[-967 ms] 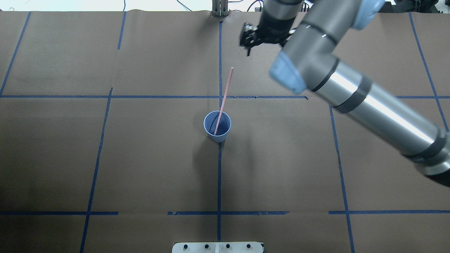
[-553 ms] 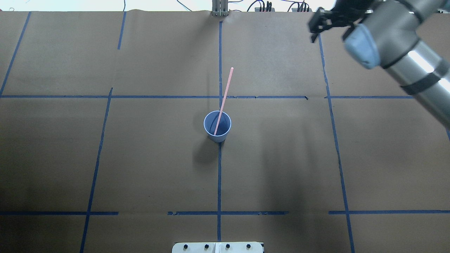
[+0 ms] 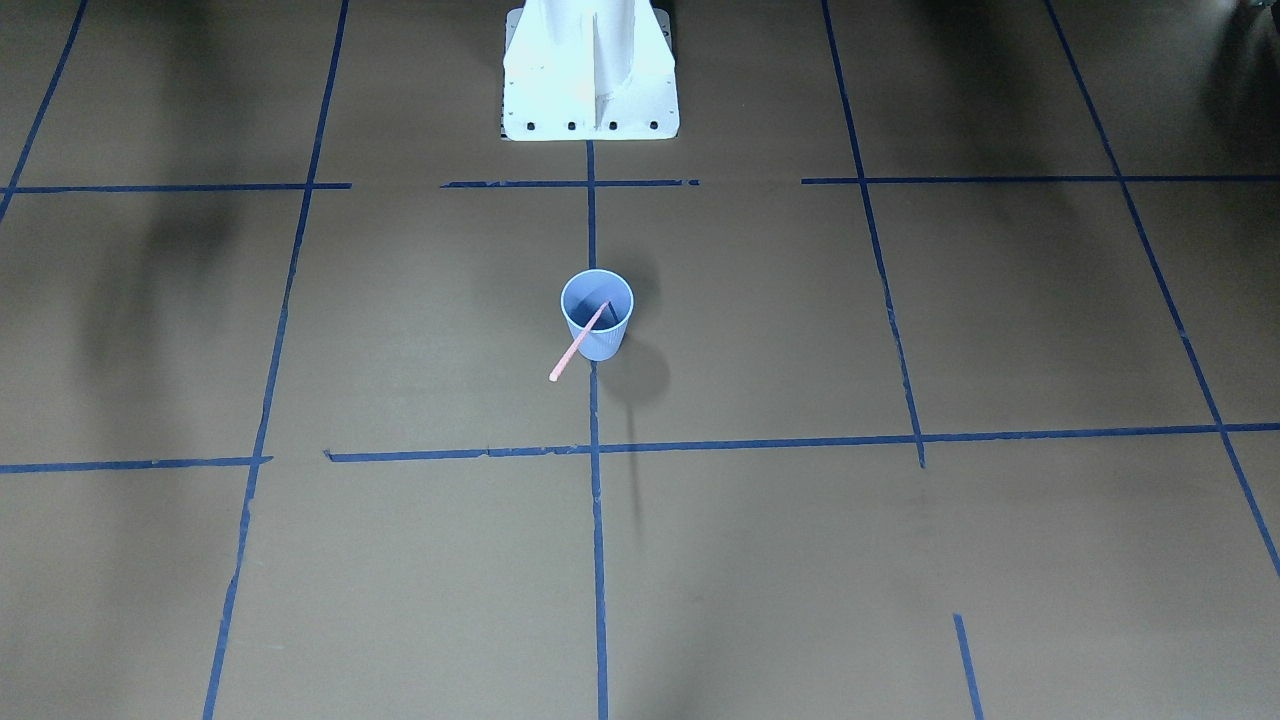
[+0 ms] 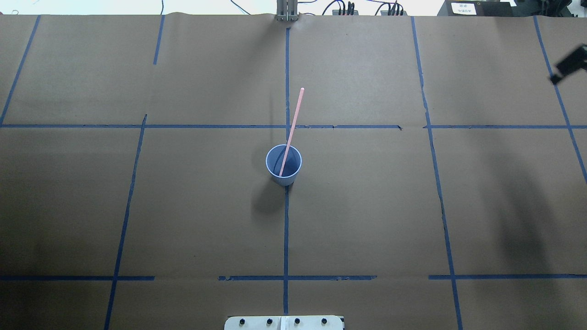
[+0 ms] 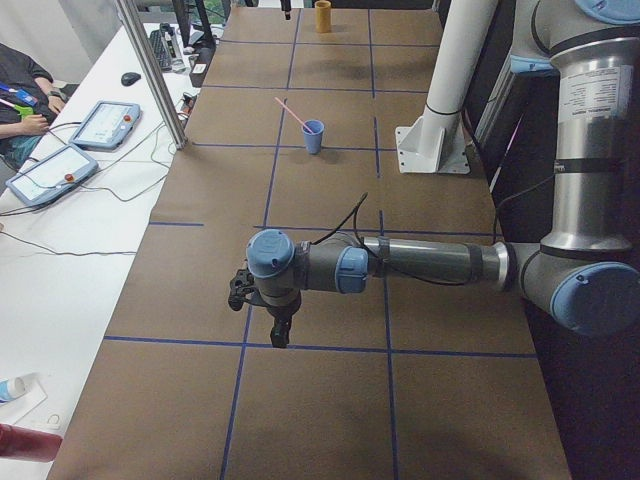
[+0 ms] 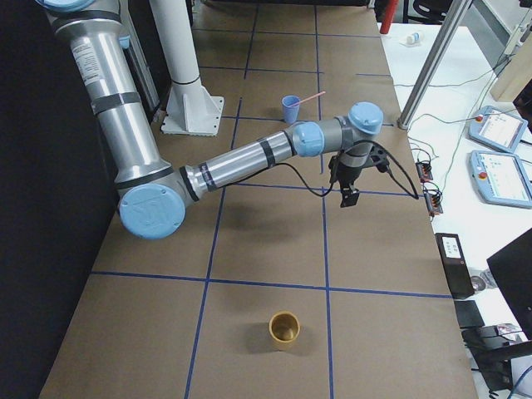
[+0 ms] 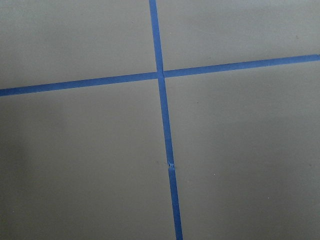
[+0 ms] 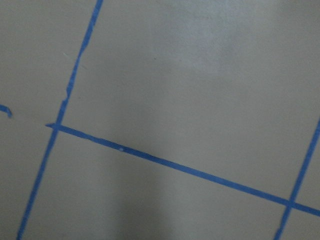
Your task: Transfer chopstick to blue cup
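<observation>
The chopstick (image 4: 293, 123) is leaning inside the blue cup (image 4: 275, 160), which is standing upright at the middle of the surface (image 4: 183, 206). Its lower end is sitting in the cup and its upper end is sticking out over the rim toward the far edge. The right tool (image 6: 349, 193) is hanging toward the surface's right edge and the left tool (image 5: 278, 335) toward its left edge, both well apart from the cup; whether either is released or clenched cannot be told.

— What sort of place is this?
— A robotics lab. Jointed robot arms (image 6: 241, 162) stand beside a white pedestal (image 3: 590, 70), over a paper-covered counter (image 4: 367, 220) gridded with blue tape (image 4: 285, 229).
— Anything else?
— Across the counter from the pedestal, control pendants (image 5: 105, 122) and cables (image 5: 150, 185) lie on a white desk (image 5: 90, 230).
</observation>
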You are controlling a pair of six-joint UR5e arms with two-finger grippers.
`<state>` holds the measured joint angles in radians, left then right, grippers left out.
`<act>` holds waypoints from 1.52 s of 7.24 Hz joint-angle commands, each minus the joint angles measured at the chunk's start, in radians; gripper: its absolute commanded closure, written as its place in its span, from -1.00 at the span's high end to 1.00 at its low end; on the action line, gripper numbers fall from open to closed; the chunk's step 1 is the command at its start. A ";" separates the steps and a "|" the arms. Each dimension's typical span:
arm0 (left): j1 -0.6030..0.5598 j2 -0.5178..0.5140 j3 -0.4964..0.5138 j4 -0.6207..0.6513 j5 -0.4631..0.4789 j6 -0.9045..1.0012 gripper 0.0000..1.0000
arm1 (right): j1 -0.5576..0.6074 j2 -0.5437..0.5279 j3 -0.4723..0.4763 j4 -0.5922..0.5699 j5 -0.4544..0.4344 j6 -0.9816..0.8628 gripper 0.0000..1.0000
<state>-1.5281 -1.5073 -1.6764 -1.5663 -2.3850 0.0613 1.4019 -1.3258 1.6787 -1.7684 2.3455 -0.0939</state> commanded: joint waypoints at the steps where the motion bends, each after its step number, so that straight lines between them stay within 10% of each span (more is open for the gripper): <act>1: 0.000 0.001 0.000 0.002 0.001 0.006 1.00 | 0.142 -0.180 0.007 0.001 0.008 -0.162 1.00; 11: -0.001 0.005 -0.014 0.003 0.001 0.006 1.00 | 0.223 -0.316 0.024 0.003 -0.009 -0.144 1.00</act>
<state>-1.5301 -1.5018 -1.6904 -1.5631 -2.3838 0.0675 1.6245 -1.6414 1.7030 -1.7656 2.3364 -0.2367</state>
